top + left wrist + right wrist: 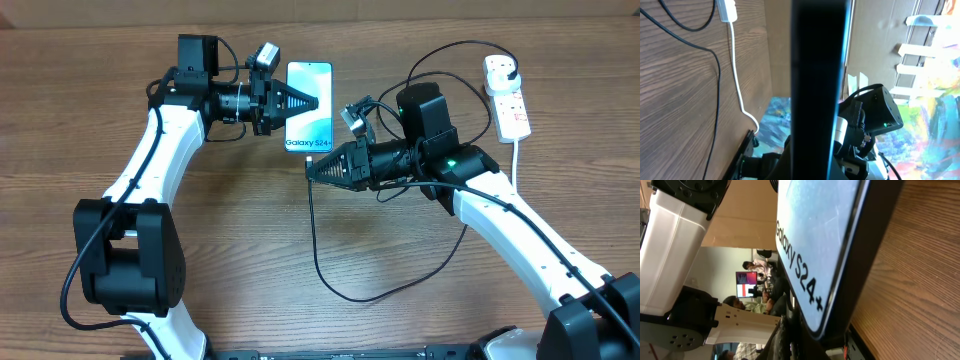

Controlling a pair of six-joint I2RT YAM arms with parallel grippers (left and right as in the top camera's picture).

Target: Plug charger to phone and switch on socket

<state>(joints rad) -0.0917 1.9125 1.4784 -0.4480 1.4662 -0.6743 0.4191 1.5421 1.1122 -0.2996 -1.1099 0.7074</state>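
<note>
The phone (312, 125), its screen reading "Galaxy S24+", is held near the table's back centre. My left gripper (314, 102) is shut on its left side; in the left wrist view the phone (817, 75) shows edge-on as a dark band. My right gripper (310, 168) is shut on the connector end of the charger (318, 260), right at the phone's bottom edge. The right wrist view shows the phone (815, 240) close above the right gripper's fingers (805, 340); the connector is hidden. The cable loops over the table to a white plug (503, 70) in the white socket (512, 105).
The socket's thick white cord (516, 160) runs toward the front beside my right arm and also shows in the left wrist view (736, 75). The black cable's loop (440, 255) lies partly under my right arm. The table's back edge is just behind the phone.
</note>
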